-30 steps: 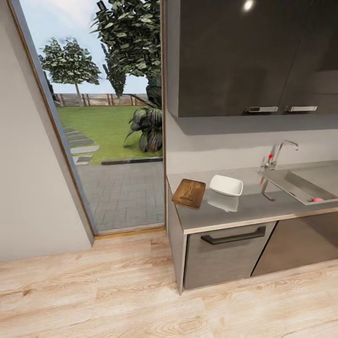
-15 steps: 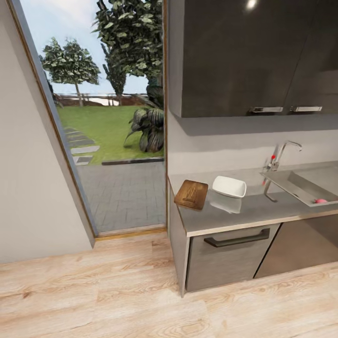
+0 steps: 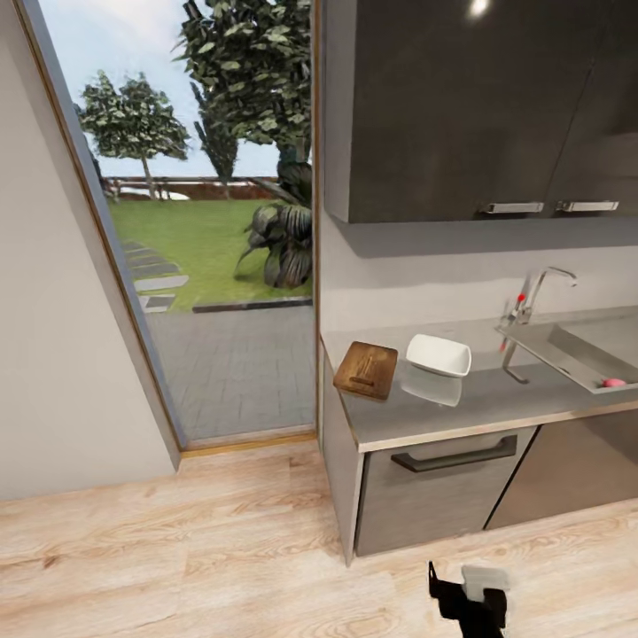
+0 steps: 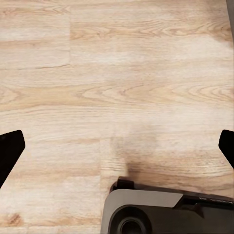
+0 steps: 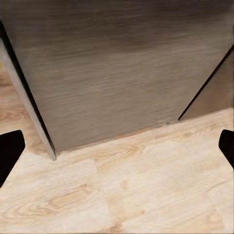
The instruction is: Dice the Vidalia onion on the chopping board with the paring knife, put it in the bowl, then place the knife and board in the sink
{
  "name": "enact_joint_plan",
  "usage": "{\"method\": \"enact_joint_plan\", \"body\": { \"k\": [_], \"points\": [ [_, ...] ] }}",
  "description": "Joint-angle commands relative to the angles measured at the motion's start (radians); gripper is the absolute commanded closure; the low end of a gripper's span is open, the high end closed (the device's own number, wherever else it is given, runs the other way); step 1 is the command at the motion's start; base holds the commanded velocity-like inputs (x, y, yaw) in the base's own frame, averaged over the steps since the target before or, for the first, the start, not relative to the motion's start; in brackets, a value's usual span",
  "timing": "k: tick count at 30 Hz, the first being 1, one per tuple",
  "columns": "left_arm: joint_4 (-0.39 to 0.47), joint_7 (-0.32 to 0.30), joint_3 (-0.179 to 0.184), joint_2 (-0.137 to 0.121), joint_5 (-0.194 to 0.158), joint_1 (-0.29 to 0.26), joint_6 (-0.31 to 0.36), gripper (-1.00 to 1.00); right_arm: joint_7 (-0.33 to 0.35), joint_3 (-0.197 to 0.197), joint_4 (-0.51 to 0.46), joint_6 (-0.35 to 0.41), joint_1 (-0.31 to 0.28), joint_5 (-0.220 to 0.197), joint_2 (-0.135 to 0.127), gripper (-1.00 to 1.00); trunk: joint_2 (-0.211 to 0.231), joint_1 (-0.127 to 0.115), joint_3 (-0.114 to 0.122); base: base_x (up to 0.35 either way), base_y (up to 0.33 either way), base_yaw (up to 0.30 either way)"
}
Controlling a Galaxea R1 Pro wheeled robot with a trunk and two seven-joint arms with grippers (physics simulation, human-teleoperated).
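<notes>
The dark brown chopping board lies at the left end of the countertop. A thin dark mark runs along the board; I cannot tell whether it is the paring knife. Just right of the board sits the white square bowl. At the far right is the grey sink, with the pinkish Vidalia onion in its near corner. My left gripper is open over the wooden floor. My right gripper is open, low down, facing the cabinet front. Both are far from the countertop.
The chrome tap with a red lever stands behind the sink. Dark wall cabinets hang above. A drawer front with a dark handle sits below. A glass door to the garden is at left. My right arm's end shows over the floor.
The camera has shifted a little, so the counter sits slightly further right in the picture. The end of my right arm has come into view at the bottom edge.
</notes>
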State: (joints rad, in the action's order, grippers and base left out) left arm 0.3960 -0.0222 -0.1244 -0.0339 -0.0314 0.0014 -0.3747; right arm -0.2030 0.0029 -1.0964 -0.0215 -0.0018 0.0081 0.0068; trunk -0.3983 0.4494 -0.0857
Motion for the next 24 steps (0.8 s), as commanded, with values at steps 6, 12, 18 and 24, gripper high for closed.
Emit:
{"method": "enact_joint_plan", "body": {
  "k": [6, 12, 18, 24],
  "points": [
    [0.001, -0.002, -0.001, 0.001, -0.003, 0.0, 0.0, -1.0, -0.03, 0.0, -0.307, 0.245, -0.001, -0.001, 0.001, -1.0, -0.002, 0.001, -0.002, 0.0, 0.0, 0.0],
    [0.0, -0.002, 0.0, 0.002, -0.002, 0.0, -0.001, -1.0, -0.085, 0.015, -0.433, 0.446, -0.122, -0.003, 0.024, -1.0, -0.002, 0.001, -0.002, 0.0, 0.0, 0.0],
    [0.0, -0.002, 0.0, 0.002, -0.002, 0.0, -0.001, -1.0, -0.166, 0.036, -0.451, 0.643, -0.33, -0.004, 0.085, -1.0, -0.002, 0.001, -0.002, 0.0, 0.0, 0.0],
    [0.001, -0.002, -0.001, 0.002, -0.002, 0.0, -0.001, -1.0, -0.291, 0.075, -0.448, 0.706, -0.448, -0.006, 0.165, -1.0, -0.002, 0.001, -0.002, 0.054, 0.109, 0.0]
  ]
}}
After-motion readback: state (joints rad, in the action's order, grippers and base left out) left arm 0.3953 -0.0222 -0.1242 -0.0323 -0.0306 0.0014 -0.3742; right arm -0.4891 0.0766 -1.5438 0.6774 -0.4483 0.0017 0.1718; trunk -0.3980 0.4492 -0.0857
